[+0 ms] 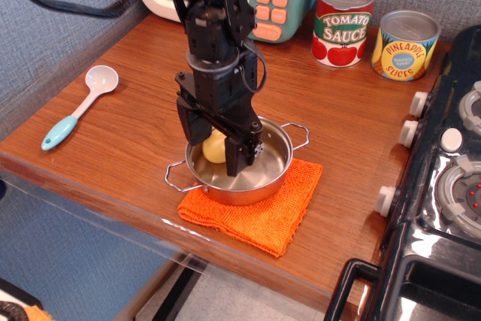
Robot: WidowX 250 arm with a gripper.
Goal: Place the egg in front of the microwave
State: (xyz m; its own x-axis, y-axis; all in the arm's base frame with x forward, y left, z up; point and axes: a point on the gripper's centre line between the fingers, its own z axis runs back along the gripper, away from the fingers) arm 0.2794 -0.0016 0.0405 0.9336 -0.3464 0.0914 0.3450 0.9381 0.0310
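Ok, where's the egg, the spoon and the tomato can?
egg (215,146): table camera view, the yellow bit showing between the gripper's fingers, inside the pot.
spoon (100,78): same view, its white bowl.
tomato can (343,29): same view, the middle of its label.

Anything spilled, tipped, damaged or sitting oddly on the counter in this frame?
Nothing stands out. The pot sits upright on the orange cloth, both cans stand upright, the spoon lies flat. The end effector is down in the pot, straddling the egg.

Fingers (197,134) straddle egg (214,148) inside pot (272,174) on cloth (278,216).
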